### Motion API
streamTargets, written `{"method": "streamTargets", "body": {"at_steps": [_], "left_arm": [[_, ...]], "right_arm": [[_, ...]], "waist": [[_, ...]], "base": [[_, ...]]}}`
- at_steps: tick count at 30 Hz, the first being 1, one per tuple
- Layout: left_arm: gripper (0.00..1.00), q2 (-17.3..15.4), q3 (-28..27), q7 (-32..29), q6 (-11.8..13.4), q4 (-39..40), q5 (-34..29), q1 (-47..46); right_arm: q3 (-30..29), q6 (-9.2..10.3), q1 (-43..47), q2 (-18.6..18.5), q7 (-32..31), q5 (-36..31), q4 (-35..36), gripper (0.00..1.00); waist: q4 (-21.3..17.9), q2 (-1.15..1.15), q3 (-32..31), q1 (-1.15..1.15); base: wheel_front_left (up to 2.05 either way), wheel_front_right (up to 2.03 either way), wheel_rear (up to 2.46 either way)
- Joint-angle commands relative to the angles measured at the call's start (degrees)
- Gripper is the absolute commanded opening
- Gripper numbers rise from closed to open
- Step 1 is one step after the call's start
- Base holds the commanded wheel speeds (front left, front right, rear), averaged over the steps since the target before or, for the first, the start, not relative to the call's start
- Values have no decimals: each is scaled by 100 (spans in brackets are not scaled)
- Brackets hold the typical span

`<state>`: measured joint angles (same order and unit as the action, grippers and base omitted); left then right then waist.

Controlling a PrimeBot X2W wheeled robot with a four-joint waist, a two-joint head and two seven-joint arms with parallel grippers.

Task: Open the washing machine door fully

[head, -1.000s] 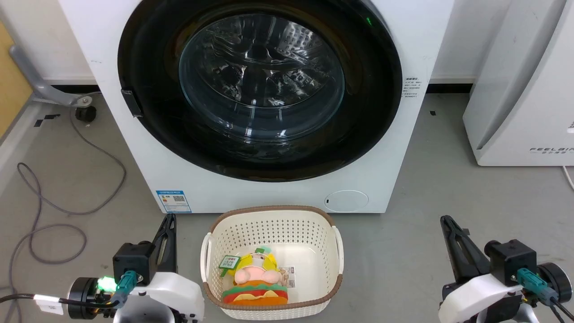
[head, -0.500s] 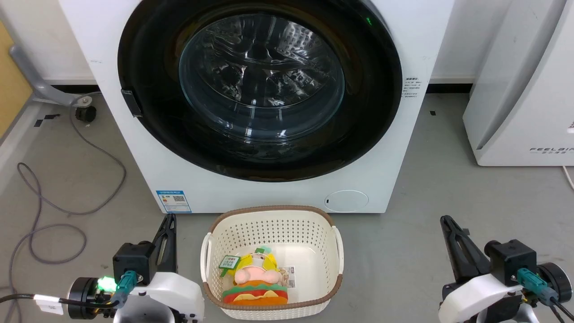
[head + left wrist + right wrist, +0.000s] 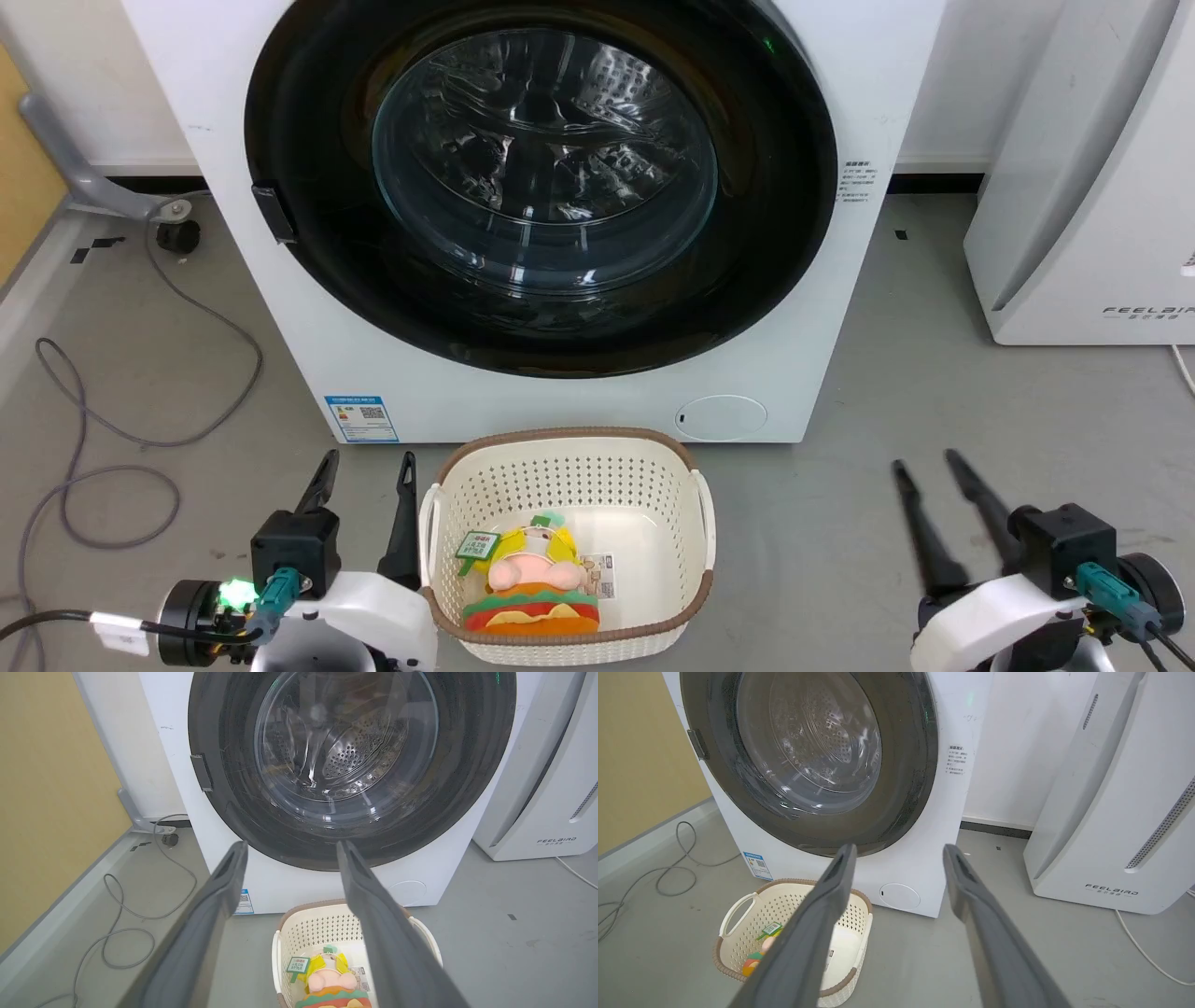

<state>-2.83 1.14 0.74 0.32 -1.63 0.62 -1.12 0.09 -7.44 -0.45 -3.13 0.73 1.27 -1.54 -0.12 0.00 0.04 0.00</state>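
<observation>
Door point(image 3: 775, 233) shut, up ahead; dark tab point(image 3: 274, 213) on left edge, nearest my left gripper point(image 3: 367, 459); it and right gripper point(image 3: 924, 460) spread, empty

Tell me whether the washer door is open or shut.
Shut. The door lies flush against the machine front, with no gap at its rim in any view.

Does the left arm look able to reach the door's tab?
Probably yes: the left tool is open, and nothing stands between it and the tab at the left edge of the door; the basket sits to its right.
</observation>
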Motion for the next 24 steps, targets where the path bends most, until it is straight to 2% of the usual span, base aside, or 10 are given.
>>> {"method": "streamTargets", "body": {"at_steps": [1, 10, 24], "left_arm": [[100, -2, 35, 67, -3, -45, 41, -52], [100, -3, 140, 175, 6, -174, 110, -92], [100, -3, 274, 342, 40, -324, 194, -193]], "right_arm": [[4, 0, -1, 2, 70, 70, -52, 0], [-2, -1, -26, 4, 177, 568, -151, 0], [-319, -1, -446, -9, 316, 2683, -324, 0]], "waist": [[-2, 0, 0, 0], [-15, 0, 5, 0], [-49, 0, 94, 0]], "base": [[0, 0, 0], [0, 0, 0], [0, 0, 0]]}}
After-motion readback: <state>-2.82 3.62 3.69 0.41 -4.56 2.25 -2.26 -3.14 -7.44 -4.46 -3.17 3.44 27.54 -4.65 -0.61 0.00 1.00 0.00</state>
